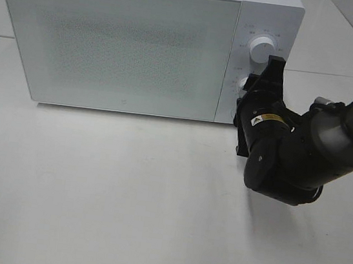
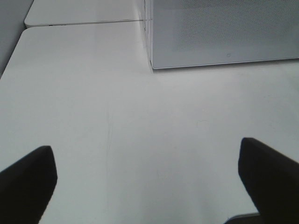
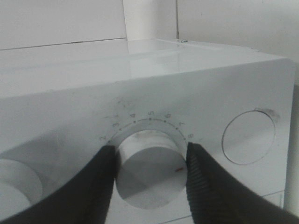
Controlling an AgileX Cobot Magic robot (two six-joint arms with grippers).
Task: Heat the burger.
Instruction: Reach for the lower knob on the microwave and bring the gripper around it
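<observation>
The microwave (image 1: 130, 41) stands at the desk's (image 1: 122, 196) back edge, its frosted door shut. I cannot tell where the burger is. The right gripper (image 3: 150, 161) clasps the lower dial (image 3: 149, 179). The left gripper (image 2: 147, 179) hangs spread wide above the desk.

White tabletop (image 1: 120, 216), seam (image 2: 84, 22) between adjoining tables, pale tiled wall (image 3: 233, 23) behind, soft even light

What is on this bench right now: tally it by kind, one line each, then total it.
Microwave: 1
Dials: 2, the upper dial free, the lower dial clamped in the right pincer
Round button: 1
Pincers: 2, the right pincer and the left pincer, which is open
Total: 6
</observation>
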